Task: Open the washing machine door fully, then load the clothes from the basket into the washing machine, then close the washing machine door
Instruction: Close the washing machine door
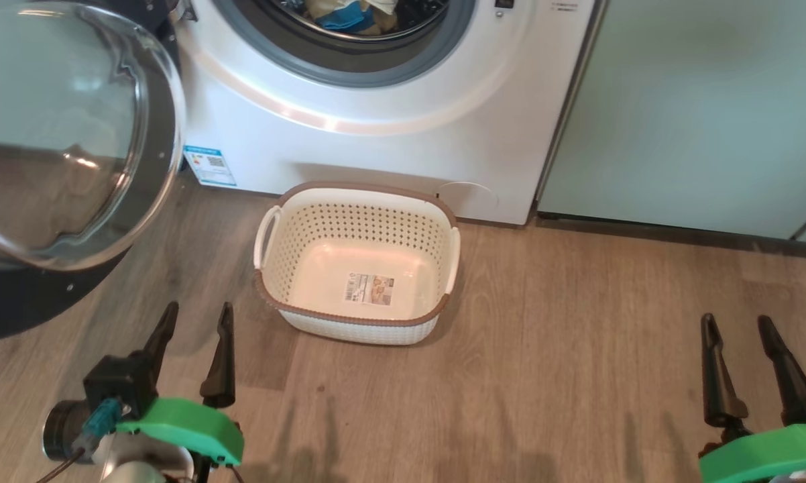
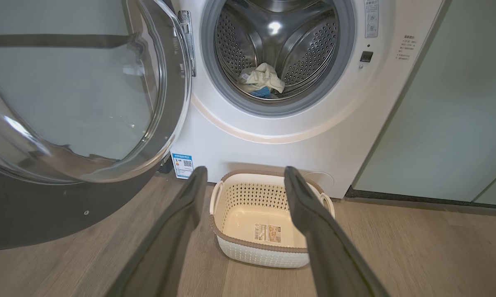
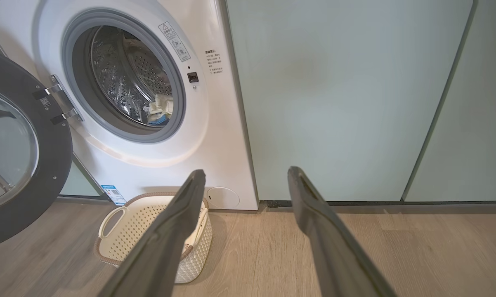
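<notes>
- Washing machine (image 1: 389,147): seen at the top of the head view, white, with the round drum opening uncovered; it is stood on the wooden floor (image 1: 577,349), with pale green cabinet panels (image 1: 698,107) set just beside it on the robot's right.
- Washing machine door (image 1: 68,154): swung wide open on its hinge at the machine's left side, with the bulging glass bowl turned towards the robot and the black rim below it.
- Basket (image 1: 356,225): set upright on the floor just in front of the washing machine, below the drum opening and between the two grippers; its bare bottom is shown, and it is touched by neither gripper.
- Left gripper (image 1: 198,308): held high above the floor at the lower left, near the basket's left side and below the door; its fingers (image 1: 218,362) are spread wide apart, and nothing is held or touched.
- Right gripper (image 1: 737,320): held at the lower right, well apart from the basket; its fingers (image 1: 718,382) are likewise spread wide, and nothing is gripped or touched.
- Clothes (image 2: 262,78): found inside the steel drum, piled at its bottom, pale yellow with a blue piece beneath.
- Energy sticker (image 1: 208,165): stuck on the machine's lower left corner.
- Label (image 1: 369,288): laid flat on the basket's bottom.
</notes>
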Robot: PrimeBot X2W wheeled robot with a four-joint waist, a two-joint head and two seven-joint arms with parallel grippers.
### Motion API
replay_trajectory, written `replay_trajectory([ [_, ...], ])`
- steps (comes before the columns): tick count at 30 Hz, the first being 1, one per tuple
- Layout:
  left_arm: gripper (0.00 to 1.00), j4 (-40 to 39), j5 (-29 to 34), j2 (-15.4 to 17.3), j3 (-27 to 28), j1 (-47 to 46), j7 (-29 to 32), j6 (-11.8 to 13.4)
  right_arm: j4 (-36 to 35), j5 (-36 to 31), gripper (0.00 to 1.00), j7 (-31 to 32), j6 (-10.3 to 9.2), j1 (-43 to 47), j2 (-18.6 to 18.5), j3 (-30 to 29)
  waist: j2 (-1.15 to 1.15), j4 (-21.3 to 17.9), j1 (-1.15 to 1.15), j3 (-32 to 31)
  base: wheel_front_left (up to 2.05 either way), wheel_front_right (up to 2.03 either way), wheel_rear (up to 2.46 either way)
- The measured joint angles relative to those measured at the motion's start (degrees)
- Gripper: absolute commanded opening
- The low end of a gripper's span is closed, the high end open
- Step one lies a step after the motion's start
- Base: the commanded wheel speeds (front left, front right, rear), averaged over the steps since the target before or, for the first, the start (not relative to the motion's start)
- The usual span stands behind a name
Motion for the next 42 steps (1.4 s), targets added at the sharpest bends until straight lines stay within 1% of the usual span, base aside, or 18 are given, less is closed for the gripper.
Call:
replay_trajectory([
  [4, 1.0, 0.22, 0.09, -0.09, -0.1, -0.06, 0.0, 0.03, -0.04, -0.21, 1.0, 0.03, 0.0, 0.02, 0.0, -0.35, 0.0, 1.75, 0.0, 0.0, 0.0, 0.0, 0.0],
  [8, 1.0, 0.25, 0.08, -0.3, 0.04, -0.07, 0.0, 0.34, -0.35, -0.49, 1.0, 0.44, 0.0, 0.06, 0.01, -0.56, 0.0, 4.41, 0.0, -0.02, 0.0, 0.0, 0.0],
  [14, 1.0, 0.38, 0.07, -0.56, -0.01, 0.03, 0.01, 0.37, -0.38, -1.01, 1.0, 0.98, 0.0, 0.26, 0.07, -0.51, 0.0, 9.74, 0.0, -0.71, 0.0, 0.0, 0.0],
  [15, 1.0, 0.38, 0.07, -0.56, -0.01, 0.03, 0.01, 0.37, -0.38, -1.01, 1.0, 0.98, 0.0, 0.26, 0.07, -0.51, 0.0, 9.74, 0.0, -0.71, 0.0, 0.0, 0.0],
  [24, 1.0, 0.46, -0.12, -0.66, 0.52, 1.75, 0.01, 0.43, -0.31, -1.0, 1.0, 1.52, 0.0, 1.42, 0.11, 0.26, 0.0, 18.38, 0.0, -2.67, 0.0, 0.0, 0.0],
  [29, 1.0, 0.37, -0.59, -0.56, 0.71, 2.69, 0.01, 0.89, -0.31, -0.99, 1.0, 1.53, 0.0, 1.4, 0.11, 0.93, 0.0, 21.83, 0.0, -3.37, 0.0, 0.0, 0.0],
  [34, 1.0, 0.3, -0.68, -0.56, 0.87, 2.69, 0.01, 0.92, -0.29, -1.0, 1.0, 1.92, 0.0, 1.39, 0.11, 1.29, 0.0, 23.72, 0.0, -3.41, 0.0, 0.0, 0.0],
  [42, 1.0, 0.3, -0.68, -0.6, 0.94, 2.7, 0.01, 0.92, 0.04, -0.99, 1.0, 1.92, 0.0, 1.35, 0.11, 1.66, 0.0, 23.73, 0.0, -3.55, 0.0, 0.0, 0.0],
])
